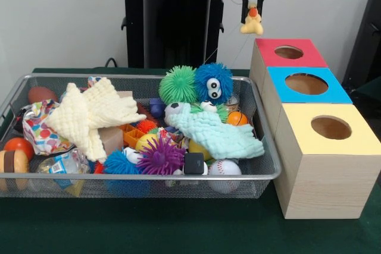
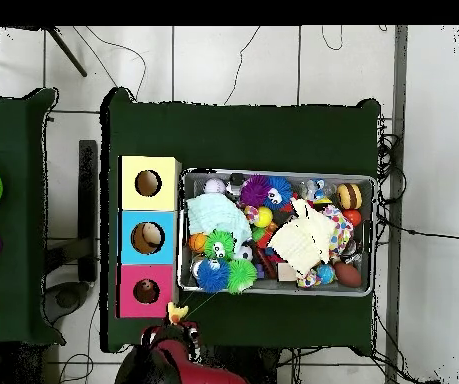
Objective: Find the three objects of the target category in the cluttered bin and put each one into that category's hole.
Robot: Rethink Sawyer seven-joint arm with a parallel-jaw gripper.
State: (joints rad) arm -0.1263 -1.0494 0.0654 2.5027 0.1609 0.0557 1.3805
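Observation:
My gripper is shut on a yellow plush duck with an orange beak. It holds the duck high in the air, just behind and left of the red-faced box's round hole. In the overhead view the duck hangs by the gripper, just beyond the red box's hole and outside the box's edge. The silver wire-mesh bin sits left of the boxes, full of clutter. No other plush animal shows; any are hidden under the clutter.
The blue-faced box and the yellow-faced box stand in a row in front of the red one. The bin holds green, blue and purple fuzzy balls, a cream cloth, a mint cloth and a baseball.

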